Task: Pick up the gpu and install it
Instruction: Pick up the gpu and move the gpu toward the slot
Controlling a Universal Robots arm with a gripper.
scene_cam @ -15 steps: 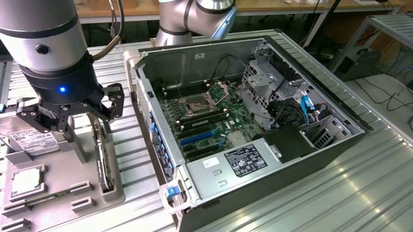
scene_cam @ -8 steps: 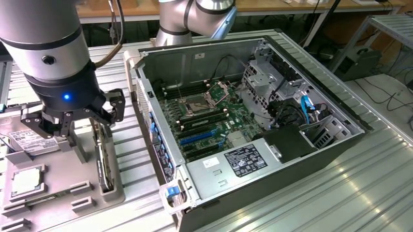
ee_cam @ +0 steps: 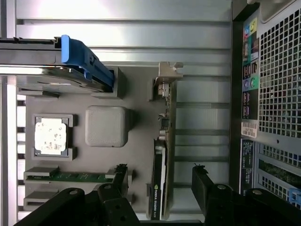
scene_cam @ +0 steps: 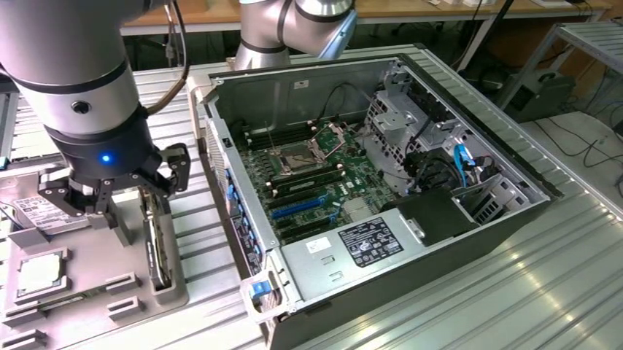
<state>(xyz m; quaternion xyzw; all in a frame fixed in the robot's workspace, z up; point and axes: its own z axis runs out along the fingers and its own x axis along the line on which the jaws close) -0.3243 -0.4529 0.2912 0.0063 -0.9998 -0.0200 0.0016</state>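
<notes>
Ok, exterior view first: the arm's gripper [scene_cam: 112, 195] is parked low over the grey tray [scene_cam: 98, 255] that sits on the slatted metal table [scene_cam: 506, 292], on the exterior view's left of the open computer case [scene_cam: 486, 124]. The gpu [scene_cam: 156, 251] is standing on its edge in a slot along the tray's edge nearest the case, so it hasn't been lifted and it's not in the case yet. You can see the motherboard [scene_cam: 311, 182] inside the case. On the tray's far side from the case there's a CPU chip [scene_cam: 41, 273] lying flat in its pocket, and a hard drive [scene_cam: 29, 213] with a white label just past it toward the corner. Wrist view now, and this one's way clearer about the hand: the jaws are spread wide and released, nothing in them. The two black fingers [ee_cam: 203, 181] sit one on each side of the gpu [ee_cam: 165, 122] with a visible gap on both sides, so they're straddling the card but not touching it. The card's silver bracket end points away from the gripper. Near the tray's middle there's a plain rounded grey block [ee_cam: 107, 126], with the CPU chip [ee_cam: 50, 136] just beside it and a green memory stick [ee_cam: 77, 176] in a slot close to one finger. The case's rear panel [ee_cam: 277, 70], with its ports and mesh grille, runs along just off the tray edge where the card stands.
</notes>
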